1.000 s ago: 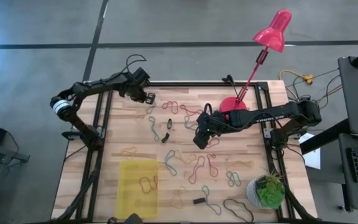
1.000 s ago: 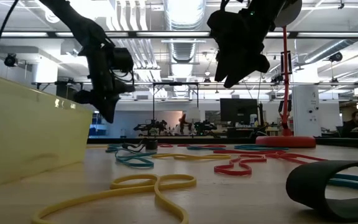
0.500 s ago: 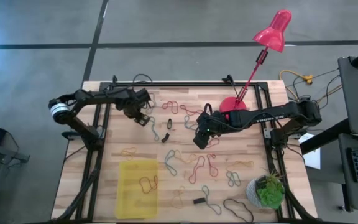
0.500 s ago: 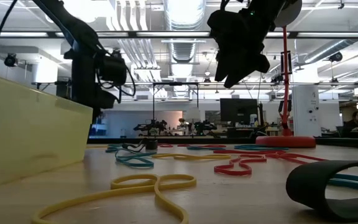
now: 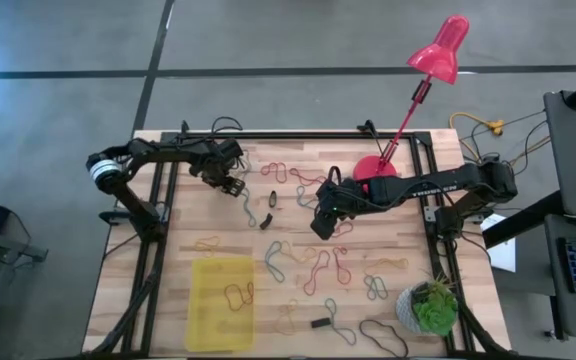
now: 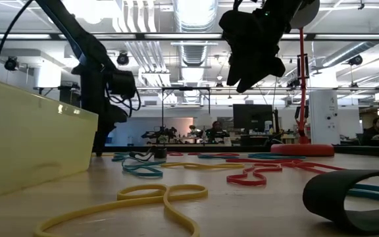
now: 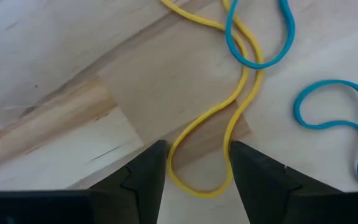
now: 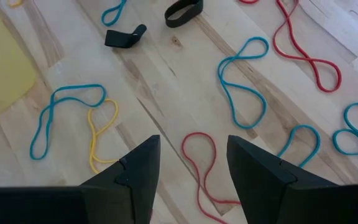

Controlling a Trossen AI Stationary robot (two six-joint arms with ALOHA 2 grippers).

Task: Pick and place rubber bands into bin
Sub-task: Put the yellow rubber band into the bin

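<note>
Now reaching down to the boards at the table's back left with the left gripper [image 7: 194, 149], keeping its fingers moderately parted and gripping nothing yet. Straddling the closed end of a yellow rubber band [image 7: 234, 129], with one strand lying just inside each fingertip. Judging by the wrist view, looking along that band's long axis, which is running straight ahead from the fingers, so squeezing across it should be gathering both strands at once. Risking only a slip under the tips, thin and flat as the loop is lying. Noting a blue band [image 7: 257, 65] crossing the yellow one's far end, touching or overlapping it, and likely dragging along on the lift; seeing a second blue loop [image 7: 328, 104] just beside, apart.

Looking farther out, toward the table's front on the same side: finding the bin [image 5: 200, 300] well apart from this gripper [image 5: 233, 185] and holding what looks like a single red band [image 5: 236, 295]. Counting the left arm as the nearer one to that tray.

Farther across, at mid-table: hanging the right gripper [image 5: 323, 222] above the wood, fingers moderately parted and carrying nothing, over a red band [image 8: 197, 155]. Leaving many more rubber bands [image 5: 313, 270] scattered between the two arms and toward the front right.
</note>
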